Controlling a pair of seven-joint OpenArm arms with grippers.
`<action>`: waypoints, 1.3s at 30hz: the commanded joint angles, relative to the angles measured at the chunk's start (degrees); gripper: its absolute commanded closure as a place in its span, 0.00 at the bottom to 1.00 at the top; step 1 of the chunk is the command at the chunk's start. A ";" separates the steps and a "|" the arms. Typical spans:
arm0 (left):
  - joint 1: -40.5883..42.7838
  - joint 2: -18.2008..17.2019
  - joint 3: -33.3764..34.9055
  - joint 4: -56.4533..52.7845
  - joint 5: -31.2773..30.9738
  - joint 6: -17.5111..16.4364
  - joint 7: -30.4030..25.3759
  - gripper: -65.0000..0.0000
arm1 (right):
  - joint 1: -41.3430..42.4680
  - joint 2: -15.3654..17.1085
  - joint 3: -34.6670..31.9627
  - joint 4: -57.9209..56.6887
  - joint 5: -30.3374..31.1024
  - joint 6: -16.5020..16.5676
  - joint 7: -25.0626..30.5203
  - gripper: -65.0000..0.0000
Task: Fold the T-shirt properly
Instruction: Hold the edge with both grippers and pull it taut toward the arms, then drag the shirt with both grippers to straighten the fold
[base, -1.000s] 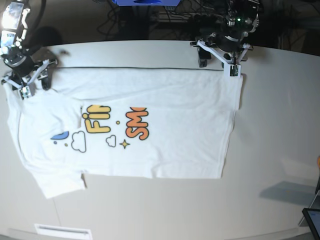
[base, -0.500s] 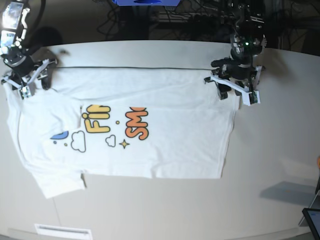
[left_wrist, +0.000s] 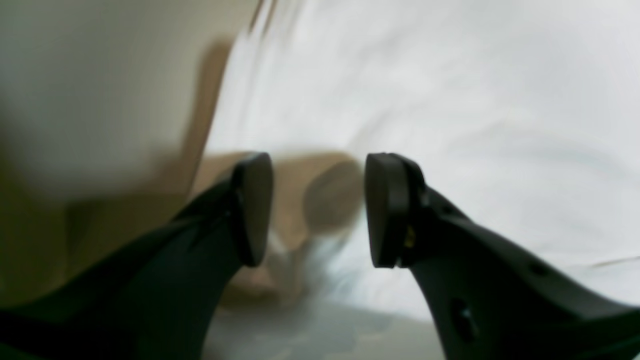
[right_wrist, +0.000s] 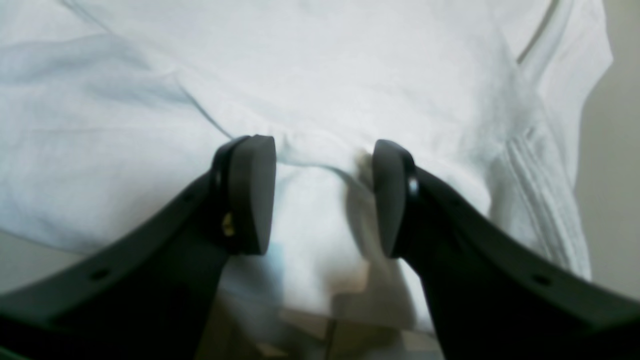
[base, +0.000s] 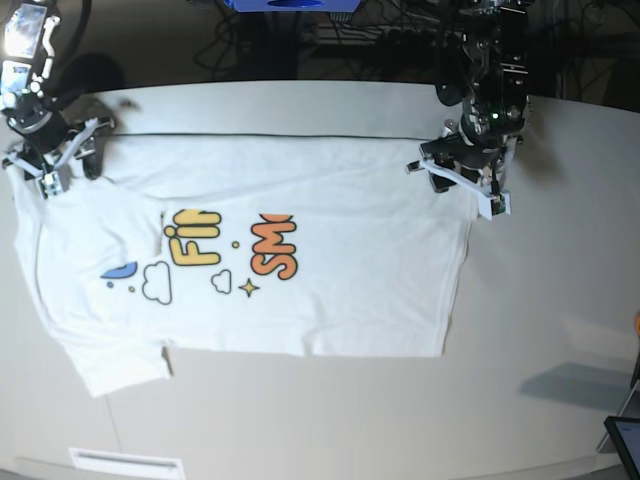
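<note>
Nearest to us in the base view, we are seeing the bare table (base: 330, 410) and, on it, the T-shirt (base: 330, 230), which is lying flat and partly folded, its hem end toward our left arm and its sleeves toward our right. A short sleeve (base: 120, 365) is sticking out at the near edge. On the cloth we are reading only fragments of the cartoon print: yellow letters that look like "Fi" (base: 192, 238) and orange letters "SM" (base: 275, 248), both cut off by a fold, with outlined clouds (base: 157, 282), a small yellow star (base: 249, 288) and a blue shape (base: 120, 271) beside them.

Farther back, our left gripper (base: 461, 186) is hovering over the shirt's far corner; in its wrist view its fingers (left_wrist: 252, 207) are standing apart with nothing between them, table and blurred white cloth showing through the gap. Our right gripper (base: 48, 170) is sitting at the opposite far corner, its fingers (right_wrist: 250, 195) likewise spread, straddling a raised wrinkle of the white cloth without pinching it.
</note>
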 joint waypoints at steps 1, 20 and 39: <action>0.00 -0.32 -0.10 0.76 -0.04 0.05 0.39 0.56 | -1.63 0.34 -0.20 -0.91 -5.62 0.99 -8.34 0.53; 12.66 -0.67 -0.46 6.12 0.49 0.05 0.03 0.56 | -4.71 -0.10 0.07 -0.91 -9.66 0.99 -8.17 0.53; 12.92 -1.90 -0.63 6.30 0.49 0.14 0.21 0.56 | -4.88 -8.37 7.63 4.63 -19.07 1.34 -10.72 0.53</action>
